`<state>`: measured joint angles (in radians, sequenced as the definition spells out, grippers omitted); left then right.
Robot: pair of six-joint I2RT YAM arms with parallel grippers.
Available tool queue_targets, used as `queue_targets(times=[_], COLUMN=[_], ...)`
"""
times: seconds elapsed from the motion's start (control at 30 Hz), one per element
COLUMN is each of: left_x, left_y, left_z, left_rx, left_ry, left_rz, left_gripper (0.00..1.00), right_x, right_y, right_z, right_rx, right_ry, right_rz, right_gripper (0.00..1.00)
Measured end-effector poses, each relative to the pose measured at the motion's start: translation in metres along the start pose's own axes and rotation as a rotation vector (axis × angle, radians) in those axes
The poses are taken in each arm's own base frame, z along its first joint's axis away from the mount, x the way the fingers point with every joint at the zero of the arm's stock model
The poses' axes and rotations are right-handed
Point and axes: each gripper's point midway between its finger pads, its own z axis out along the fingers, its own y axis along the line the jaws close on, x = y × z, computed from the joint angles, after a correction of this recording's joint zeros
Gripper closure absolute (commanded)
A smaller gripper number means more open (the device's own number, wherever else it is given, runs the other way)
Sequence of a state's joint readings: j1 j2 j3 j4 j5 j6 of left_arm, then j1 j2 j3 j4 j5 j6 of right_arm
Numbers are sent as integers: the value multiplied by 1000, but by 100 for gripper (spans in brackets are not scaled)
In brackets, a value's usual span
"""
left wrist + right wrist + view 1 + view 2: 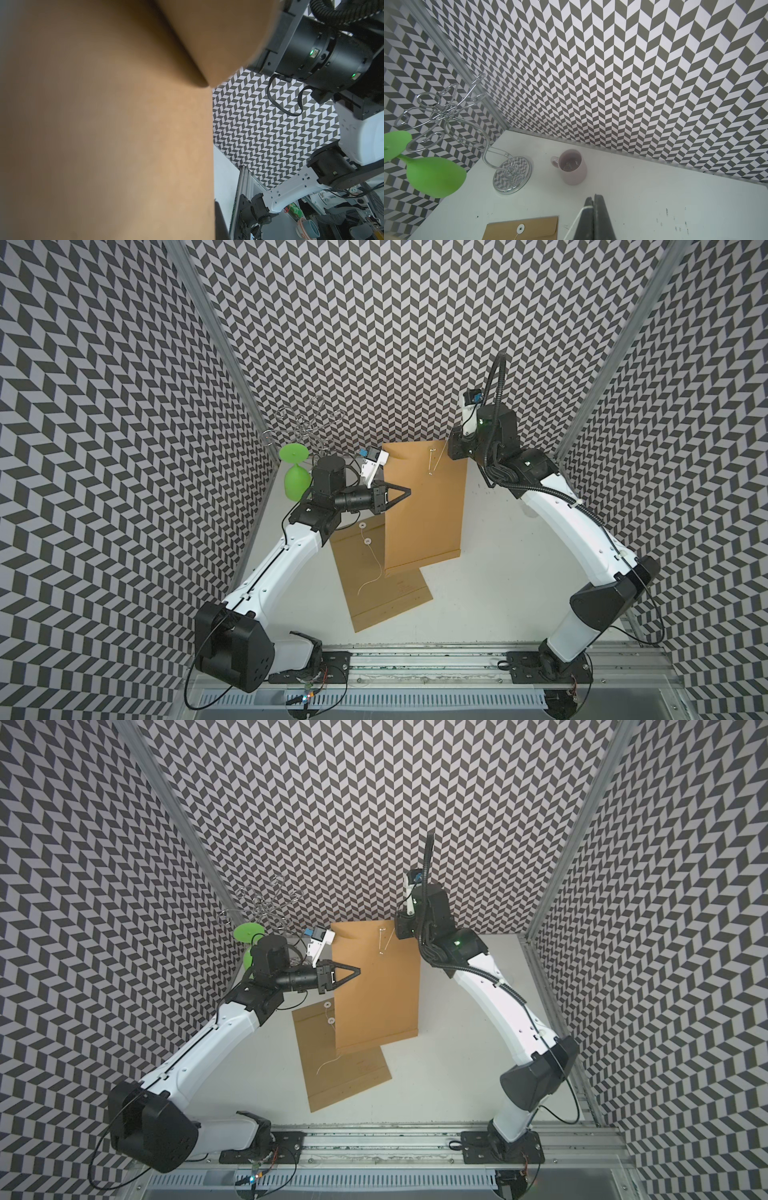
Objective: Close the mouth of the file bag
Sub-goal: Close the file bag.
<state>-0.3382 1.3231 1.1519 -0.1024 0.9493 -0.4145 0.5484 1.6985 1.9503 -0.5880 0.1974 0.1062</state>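
File bag [424, 510]: left fingers [405, 492] clamp its 9 o'clock edge; right fingers [598, 212], at 1 o'clock, pinch the string [577, 218]; wind taut round button [432, 475].

No readable txt/labels, incl. on file bag [424, 510].

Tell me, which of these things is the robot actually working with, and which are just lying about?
In use: raised file bag, pinched by the left hand; its string, pinched by the right hand.
Lying about: second file bag flat on the table, green glass, wire rack, pink mug.
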Motion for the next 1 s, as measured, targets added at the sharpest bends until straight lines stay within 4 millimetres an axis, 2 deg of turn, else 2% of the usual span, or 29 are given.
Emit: queue_targets(times=[0.3,0.57,1.0], left_x=[12,17,21], left_y=[9,18,25], left_z=[3,10,16], left_rx=[-9,-23,-39], left_ry=[20,30,30], left_rz=[-32,-53,-93], left_gripper=[100,100,100], right_x=[3,-3,21], right_y=[22,59,116], right_z=[3,-7,-8], right_rx=[-74,-147,-246], right_ry=[28,11,58], right_rz=[0,-19,-57], right_gripper=[100,100,100])
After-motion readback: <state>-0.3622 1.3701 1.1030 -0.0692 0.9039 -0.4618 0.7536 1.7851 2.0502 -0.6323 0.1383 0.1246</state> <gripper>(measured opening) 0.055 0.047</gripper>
